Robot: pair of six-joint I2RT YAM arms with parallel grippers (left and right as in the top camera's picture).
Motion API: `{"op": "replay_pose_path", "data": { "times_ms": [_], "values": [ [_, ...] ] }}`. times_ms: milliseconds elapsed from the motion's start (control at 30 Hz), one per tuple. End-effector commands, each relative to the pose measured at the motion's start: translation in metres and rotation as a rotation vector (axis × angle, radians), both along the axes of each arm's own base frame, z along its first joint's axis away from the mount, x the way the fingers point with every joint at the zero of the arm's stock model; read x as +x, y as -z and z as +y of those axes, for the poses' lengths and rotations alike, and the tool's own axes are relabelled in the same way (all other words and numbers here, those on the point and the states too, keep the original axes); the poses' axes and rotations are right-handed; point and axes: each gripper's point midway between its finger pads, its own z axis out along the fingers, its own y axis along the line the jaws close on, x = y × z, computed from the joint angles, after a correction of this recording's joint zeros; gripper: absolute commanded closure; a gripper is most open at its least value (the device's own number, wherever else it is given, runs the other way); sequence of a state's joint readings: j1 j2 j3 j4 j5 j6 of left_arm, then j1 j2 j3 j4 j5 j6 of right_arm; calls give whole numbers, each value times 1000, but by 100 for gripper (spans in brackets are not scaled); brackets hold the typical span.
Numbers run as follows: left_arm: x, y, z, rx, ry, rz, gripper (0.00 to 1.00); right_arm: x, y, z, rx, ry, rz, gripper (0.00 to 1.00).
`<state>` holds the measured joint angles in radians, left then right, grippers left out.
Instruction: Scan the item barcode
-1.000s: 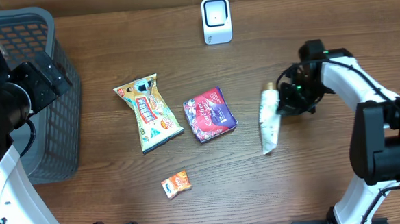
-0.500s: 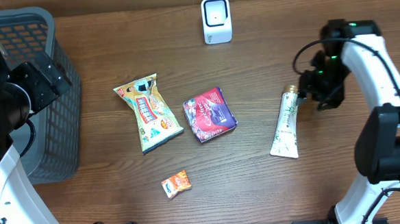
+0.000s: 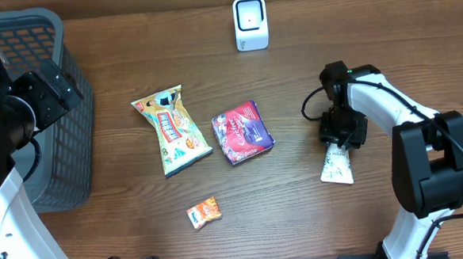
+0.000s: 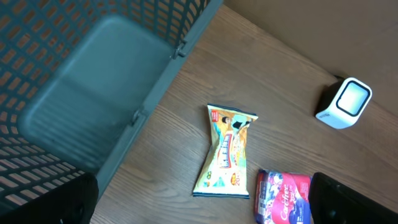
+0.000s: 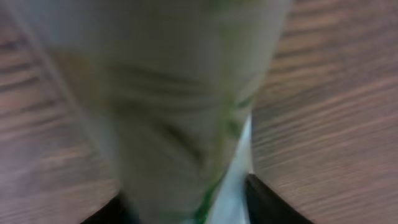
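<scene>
The right gripper (image 3: 341, 132) has swung back left since the earlier frame and now sits over the cap end of the tube (image 3: 337, 167). Beside the basket (image 3: 58, 154), my left gripper (image 4: 205, 208) hangs spread wide, holding nothing. The snack bag (image 3: 171, 130) and red packet (image 3: 242, 132) lie mid-table. The tube lies flat, right of the packet, well apart from the scanner (image 3: 250, 22). The right fingers are closing on it.

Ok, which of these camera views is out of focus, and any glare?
Right wrist: badly blurred, the white plastic tube with green print fills it, too close to focus. Overhead: sharp, though the face of the small white box scanner glows washed-out. Left wrist: sharp, evenly lit.
</scene>
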<state>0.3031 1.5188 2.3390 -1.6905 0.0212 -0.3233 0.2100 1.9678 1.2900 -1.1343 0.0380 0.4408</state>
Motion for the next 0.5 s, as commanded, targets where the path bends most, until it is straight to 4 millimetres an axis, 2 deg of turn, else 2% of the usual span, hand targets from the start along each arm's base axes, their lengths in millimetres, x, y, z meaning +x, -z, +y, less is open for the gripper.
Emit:
{"op": "replay_pose_path", "data": {
  "times_ms": [0, 67, 100, 233, 400, 467],
  "values": [
    [-1, -2, 3, 1, -23, -6, 0, 6, 3, 5, 29, 22, -35, 78],
    [-1, -2, 3, 1, -23, -6, 0, 9, 2, 9, 51, 25, -46, 93],
    [-1, -2, 3, 1, -23, -6, 0, 13, 0, 11, 58, 25, -56, 96],
    [-1, -2, 3, 1, -23, -6, 0, 52, -40, 19, 85, 10, -154, 96],
    [-1, -2, 3, 1, -23, -6, 0, 136, -116, 48, 215, -8, -464, 96],
    [-1, -2, 3, 1, -23, -6, 0, 162, -139, 62, 286, -21, -580, 96]
  ]
}}
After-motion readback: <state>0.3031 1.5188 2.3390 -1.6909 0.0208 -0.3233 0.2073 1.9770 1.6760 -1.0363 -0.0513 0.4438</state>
